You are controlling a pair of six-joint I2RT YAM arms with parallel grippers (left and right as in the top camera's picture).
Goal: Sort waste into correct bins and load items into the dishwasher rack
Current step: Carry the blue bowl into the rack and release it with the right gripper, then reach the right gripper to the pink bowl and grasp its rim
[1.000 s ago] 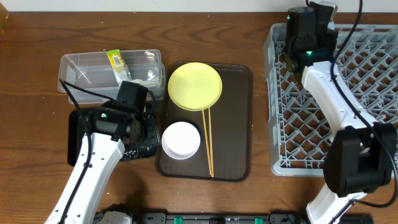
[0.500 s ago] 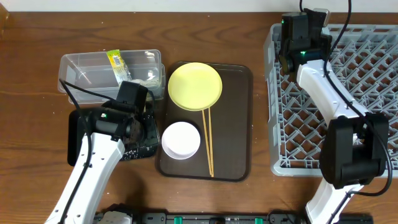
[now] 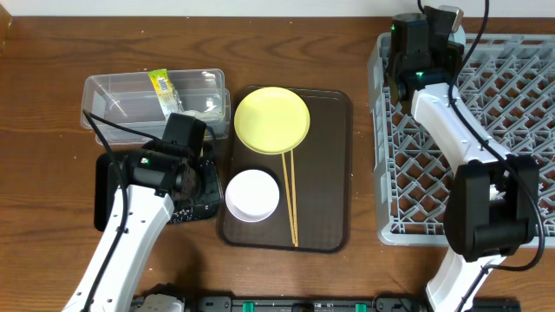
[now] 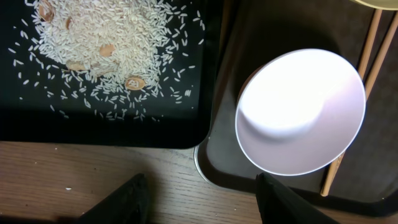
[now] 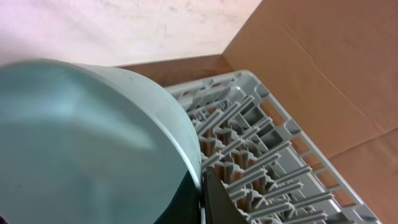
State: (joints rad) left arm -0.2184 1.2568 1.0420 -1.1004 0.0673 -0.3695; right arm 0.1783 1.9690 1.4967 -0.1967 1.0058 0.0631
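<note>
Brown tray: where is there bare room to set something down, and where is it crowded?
Free: the right strip of the tray, between the chopsticks and the right rim. Crowded: the left side, where the plate, white bowl and chopsticks sit close together.

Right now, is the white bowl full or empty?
Empty. The white bowl looks bare inside; the rice lies on the black tray.

Dark brown serving tray (image 3: 325,195) is set on the wood table (image 3: 52,52), approx mid-frame. Cardboard (image 5: 323,56) and a pale wall (image 5: 124,25) are seen in the bg.
</note>
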